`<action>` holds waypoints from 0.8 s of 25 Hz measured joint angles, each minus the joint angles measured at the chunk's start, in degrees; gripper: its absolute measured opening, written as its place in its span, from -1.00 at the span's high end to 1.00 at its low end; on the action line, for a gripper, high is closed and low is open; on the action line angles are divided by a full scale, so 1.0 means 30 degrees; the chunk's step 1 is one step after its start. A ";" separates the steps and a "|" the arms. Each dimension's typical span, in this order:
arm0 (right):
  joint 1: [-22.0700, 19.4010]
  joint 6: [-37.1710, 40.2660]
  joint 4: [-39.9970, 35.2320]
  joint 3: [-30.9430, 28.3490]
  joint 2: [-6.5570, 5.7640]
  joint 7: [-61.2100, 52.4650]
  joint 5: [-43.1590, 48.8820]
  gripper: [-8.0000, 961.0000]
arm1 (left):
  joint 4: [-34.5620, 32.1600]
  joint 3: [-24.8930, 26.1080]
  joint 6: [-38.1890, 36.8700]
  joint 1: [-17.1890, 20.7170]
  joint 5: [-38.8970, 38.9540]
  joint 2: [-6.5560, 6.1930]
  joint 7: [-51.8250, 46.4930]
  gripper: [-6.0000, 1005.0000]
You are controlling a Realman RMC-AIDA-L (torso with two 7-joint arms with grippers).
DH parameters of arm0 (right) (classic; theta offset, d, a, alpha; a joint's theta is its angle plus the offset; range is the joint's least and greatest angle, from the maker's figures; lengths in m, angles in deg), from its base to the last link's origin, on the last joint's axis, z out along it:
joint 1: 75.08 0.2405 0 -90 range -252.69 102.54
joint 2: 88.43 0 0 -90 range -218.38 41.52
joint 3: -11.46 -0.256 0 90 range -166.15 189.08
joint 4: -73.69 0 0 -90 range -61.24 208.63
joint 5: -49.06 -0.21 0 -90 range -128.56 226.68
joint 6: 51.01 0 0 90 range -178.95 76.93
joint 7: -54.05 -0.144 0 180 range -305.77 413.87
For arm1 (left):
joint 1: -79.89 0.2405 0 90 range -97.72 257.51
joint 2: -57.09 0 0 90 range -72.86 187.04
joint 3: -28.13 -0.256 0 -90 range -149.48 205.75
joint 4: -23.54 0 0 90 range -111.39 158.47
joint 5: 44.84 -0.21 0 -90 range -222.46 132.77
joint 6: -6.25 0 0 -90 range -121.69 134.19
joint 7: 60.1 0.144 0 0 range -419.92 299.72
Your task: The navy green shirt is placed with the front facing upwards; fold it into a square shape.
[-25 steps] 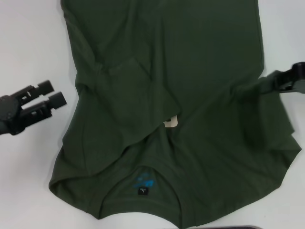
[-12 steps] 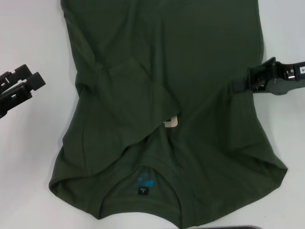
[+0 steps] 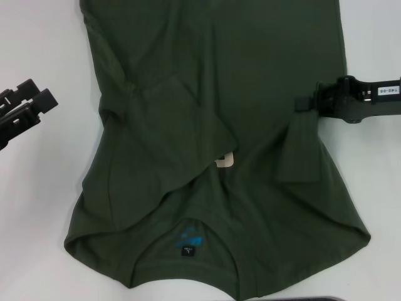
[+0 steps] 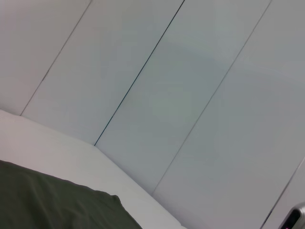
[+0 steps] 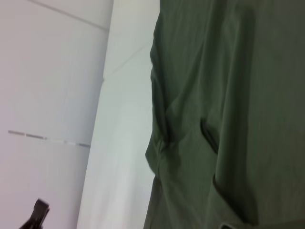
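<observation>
Dark green shirt (image 3: pixel 213 125) lies spread on the white table (image 3: pixel 44 207), collar nearest the robot, body running away from it; matte cotton knit, soft creases across the middle. Inside the collar a small black neck tag (image 3: pixel 187 251) under a patch of blue print (image 3: pixel 190 239) — print not legible; a scrap of cream lettering (image 3: pixel 225 160) peeps from under a fold near the centre, unreadable. The shirt's left side is folded inward over the chest, its edge running diagonally.

Right gripper (image 3: pixel 307 104) sits over the shirt's right edge, fingers closed on a pinch of the sleeve fabric, which hangs from them as a lifted flap; a white sticker (image 3: pixel 388 91) on the arm carries small characters, too small to read.

Left gripper (image 3: pixel 36 98) is off the cloth, over bare table to the left, well apart from the shirt; its two dark fingers show a wide gap, holding nothing.

Left wrist view: a corner of the shirt (image 4: pixel 57 205) on the table, pale panelled wall (image 4: pixel 181 95) behind.
</observation>
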 joint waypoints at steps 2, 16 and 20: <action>-0.0020 -0.0466 0.0389 -0.0016 0.0029 0.0218 -0.0233 0.94 | -0.0006 0.0000 -0.0014 0.0018 0.0026 0.0026 0.0001 -0.61; 0.0015 -0.2116 0.1256 0.0122 0.0356 0.0216 -0.0607 0.93 | -0.0034 0.0210 -0.0098 -0.0007 0.0123 0.0078 0.0014 -0.61; -0.0009 -0.2365 0.1385 0.0021 0.0357 0.0209 -0.0648 0.74 | -0.0082 0.0226 -0.0065 -0.0009 0.0123 0.0079 0.0082 -0.61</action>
